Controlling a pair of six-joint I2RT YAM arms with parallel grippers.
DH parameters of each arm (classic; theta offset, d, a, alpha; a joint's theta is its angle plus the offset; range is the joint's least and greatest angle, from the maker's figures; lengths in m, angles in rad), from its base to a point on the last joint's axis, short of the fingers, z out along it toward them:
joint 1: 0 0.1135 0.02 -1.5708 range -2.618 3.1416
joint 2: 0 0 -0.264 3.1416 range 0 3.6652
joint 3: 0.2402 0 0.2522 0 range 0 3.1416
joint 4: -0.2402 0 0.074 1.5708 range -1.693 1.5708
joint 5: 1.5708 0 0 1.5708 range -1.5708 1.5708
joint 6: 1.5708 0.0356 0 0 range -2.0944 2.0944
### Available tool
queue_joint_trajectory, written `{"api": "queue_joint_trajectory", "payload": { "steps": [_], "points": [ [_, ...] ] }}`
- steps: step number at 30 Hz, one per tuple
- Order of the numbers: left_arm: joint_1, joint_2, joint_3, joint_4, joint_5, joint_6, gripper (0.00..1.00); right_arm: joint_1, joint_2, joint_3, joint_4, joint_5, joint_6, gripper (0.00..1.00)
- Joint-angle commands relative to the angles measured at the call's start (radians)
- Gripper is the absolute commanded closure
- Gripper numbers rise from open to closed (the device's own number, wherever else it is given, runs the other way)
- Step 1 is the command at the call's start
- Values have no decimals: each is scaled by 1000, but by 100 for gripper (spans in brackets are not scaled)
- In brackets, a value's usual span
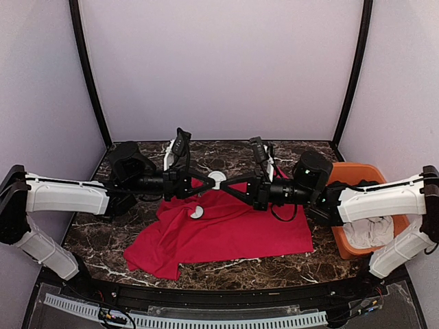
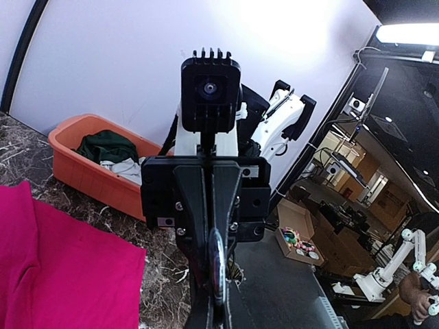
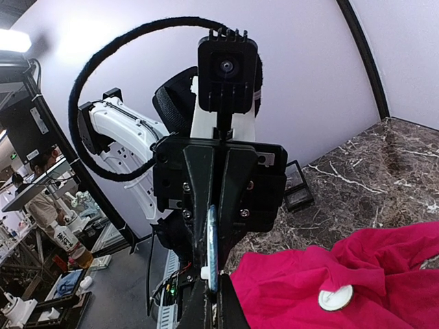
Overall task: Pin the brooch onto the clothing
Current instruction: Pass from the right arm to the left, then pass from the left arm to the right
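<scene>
The brooch (image 1: pixel 217 179) is a round white disc held in the air between both arms, above the far edge of the clothing (image 1: pixel 233 229), a red T-shirt spread on the marble table. My left gripper (image 1: pixel 209 181) and right gripper (image 1: pixel 230 185) meet tip to tip, and both are shut on the disc. In the left wrist view the brooch (image 2: pixel 218 264) shows edge-on between my left gripper (image 2: pixel 214 301) and the opposing fingers. The right wrist view has the brooch (image 3: pixel 212 247) edge-on between the fingers of my right gripper (image 3: pixel 211 295). A second white disc (image 1: pixel 197 212) lies on the shirt (image 3: pixel 384 274).
An orange bin (image 1: pixel 357 171) at the right table edge holds a white cloth (image 1: pixel 370 232) and a dark green garment (image 2: pixel 106 145). A small black box (image 3: pixel 296 186) stands on the marble near the left wall. Black frame posts rise at the rear corners.
</scene>
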State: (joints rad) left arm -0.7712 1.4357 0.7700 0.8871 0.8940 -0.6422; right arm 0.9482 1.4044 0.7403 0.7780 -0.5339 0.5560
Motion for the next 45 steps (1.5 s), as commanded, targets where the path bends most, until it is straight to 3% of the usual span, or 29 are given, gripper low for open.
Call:
{"api": "queue_joint_trajectory", "payload": {
  "steps": [1, 3, 7, 11, 13, 18, 25, 34, 45],
  "points": [
    [-7, -13, 25, -23, 12, 14, 99, 7, 17, 24, -1, -8, -8, 100],
    [-7, -13, 26, -29, 14, 17, 99, 8, 15, 29, -20, -13, -17, 94],
    [-7, -21, 35, -88, 38, 31, 99, 5, -30, 57, -163, -26, -95, 60],
    [-6, -50, 58, -257, 84, 99, 99, -14, -116, 141, -476, -39, -272, 35],
    [-6, -73, 75, -388, 94, 164, 99, -29, -147, 196, -631, -52, -362, 31],
    [-6, -118, 130, -673, 110, 302, 99, -34, -124, 352, -949, -98, -527, 31],
    [-8, -127, 212, -960, 99, 445, 99, -32, 37, 488, -1092, -158, -534, 42],
    [-9, -142, 216, -1003, 80, 465, 99, -20, 128, 553, -1100, -247, -496, 58],
    [-17, -135, 205, -997, 77, 466, 99, -14, 160, 574, -1089, -327, -468, 62]
  ]
}}
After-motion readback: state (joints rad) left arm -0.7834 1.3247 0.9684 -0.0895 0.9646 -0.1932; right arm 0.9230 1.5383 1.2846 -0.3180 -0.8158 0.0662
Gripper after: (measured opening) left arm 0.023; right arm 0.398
